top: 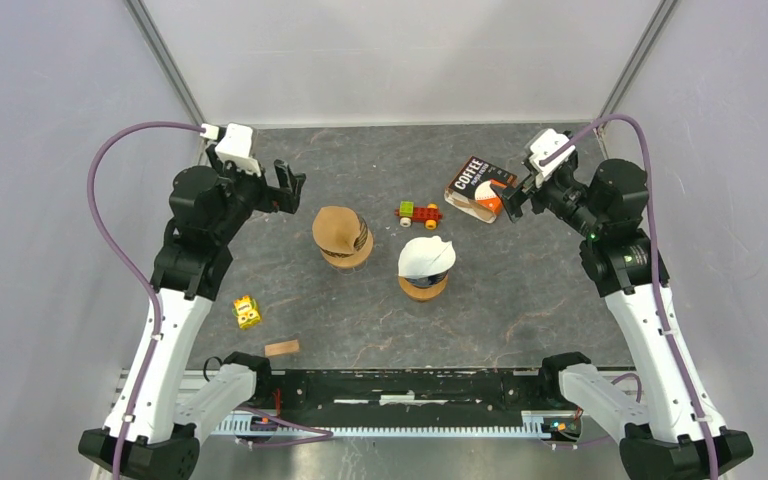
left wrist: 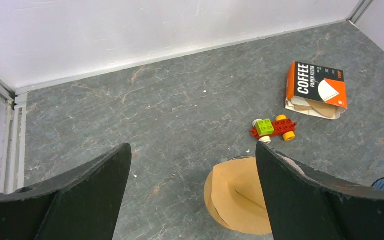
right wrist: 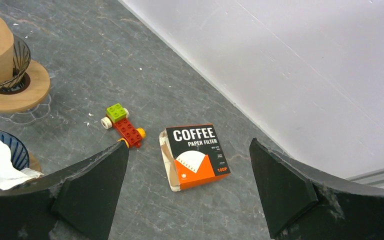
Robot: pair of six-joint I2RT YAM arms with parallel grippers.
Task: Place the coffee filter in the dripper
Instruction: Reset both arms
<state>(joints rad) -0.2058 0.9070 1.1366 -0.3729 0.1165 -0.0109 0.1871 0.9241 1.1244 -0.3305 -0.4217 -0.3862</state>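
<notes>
Both claws wide open, nothing gripped.

The right claw hangs near the counter's far right corner, just beside the right edge of the filter box. On its wrist camera we see the box lying flat on the counter, framed between the jaws and apart from them.

The left claw hangs toward the far left corner. It is near the brown filter but not touching it. That filter sits in a glass dripper on a round wooden base, mid-counter.

The white filter sits in a blue dripper, just right of the first dripper and closer to the near edge.

The toy car lies between the drippers and the filter box. The yellow block and a small wooden piece lie toward the near left corner, well apart from both claws.
</notes>
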